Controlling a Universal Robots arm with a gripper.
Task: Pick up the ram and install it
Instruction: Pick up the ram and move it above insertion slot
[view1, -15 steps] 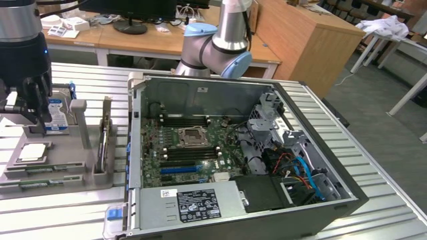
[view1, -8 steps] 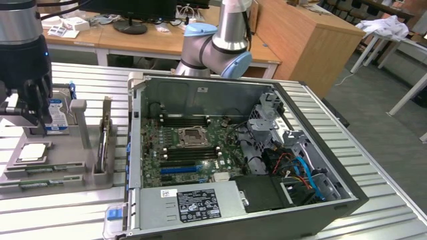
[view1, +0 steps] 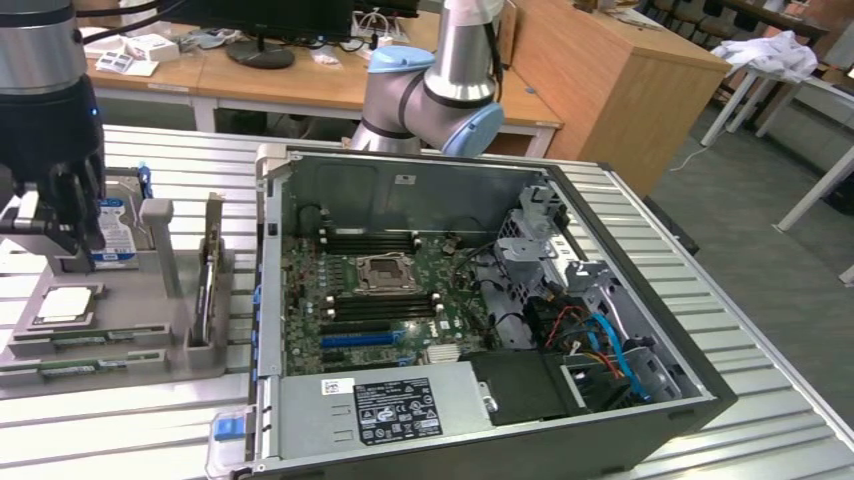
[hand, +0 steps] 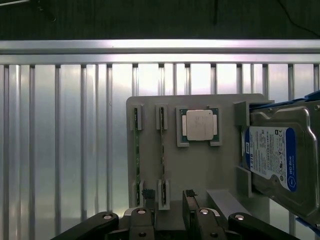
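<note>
Grey holder tray (hand: 210, 170) on slatted worktop (hand: 65, 150), left side of exterior view. In tray:
- ram (hand: 162, 150) on edge in its slot
- second stick (hand: 136, 150) in the slot just beside
- silver processor (hand: 199, 125) flat in a square recess
- hard drive (hand: 277, 160) upright in the end bay

Open computer case (view1: 400, 155) at centre of exterior view, well apart from the ram. Inside are the motherboard (view1: 387, 300) and, along the lower edge, the power supply (view1: 387, 405).

Hard drive stands just beside the end effector (hand: 168, 195) in exterior view.

End effector above tray, upper left of exterior view. Jaws part open, holding nothing; ram lies in line with the gap.
</note>
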